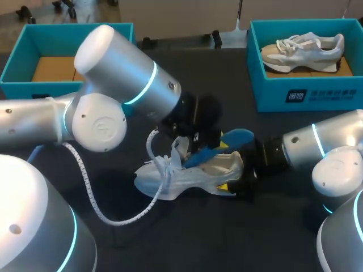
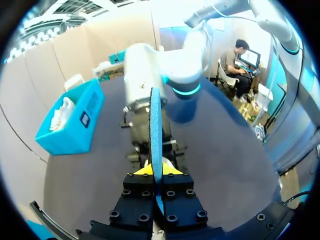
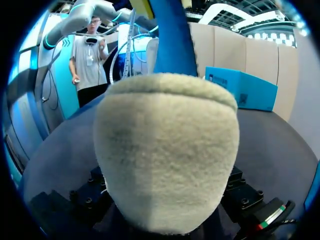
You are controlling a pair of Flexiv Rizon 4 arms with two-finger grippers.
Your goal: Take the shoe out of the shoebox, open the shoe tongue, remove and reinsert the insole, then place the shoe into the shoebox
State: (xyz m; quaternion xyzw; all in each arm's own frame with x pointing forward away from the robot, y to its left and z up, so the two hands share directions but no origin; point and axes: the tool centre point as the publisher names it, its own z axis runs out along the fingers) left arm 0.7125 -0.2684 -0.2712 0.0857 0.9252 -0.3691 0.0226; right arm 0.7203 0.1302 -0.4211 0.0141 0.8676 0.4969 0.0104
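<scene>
1. From the right wrist, the grey heel of the shoe fills the middle of the view. It hides the right jaws entirely, with only black hardware showing at the edges.
2. In the head view the bulky left arm covers most of its own wrist and part of the shoe's laces. The left jaws can hardly be made out there.
3. The left wrist view shows the left jaws pressed together on the blue insole. The insole is seen edge-on between the yellow fingertips, and it blocks the shoe's opening behind it.
4. The shoe stands upright on the dark tabletop near the middle, toe toward the left arm.
5. The insole slants up out of the shoe's mouth, with its far end in the air.
6. The right arm comes in low, and the right jaws are clamped across the heel. One yellow tip shows below the heel.
7. A white coiled cable loops over the tabletop just beside the toe.
8. The left box stands at the far left corner, partly behind the left arm, showing a brown floor.
9. The right box stands at the far right, well apart from the arms, with a second shoe lying in it.
</scene>
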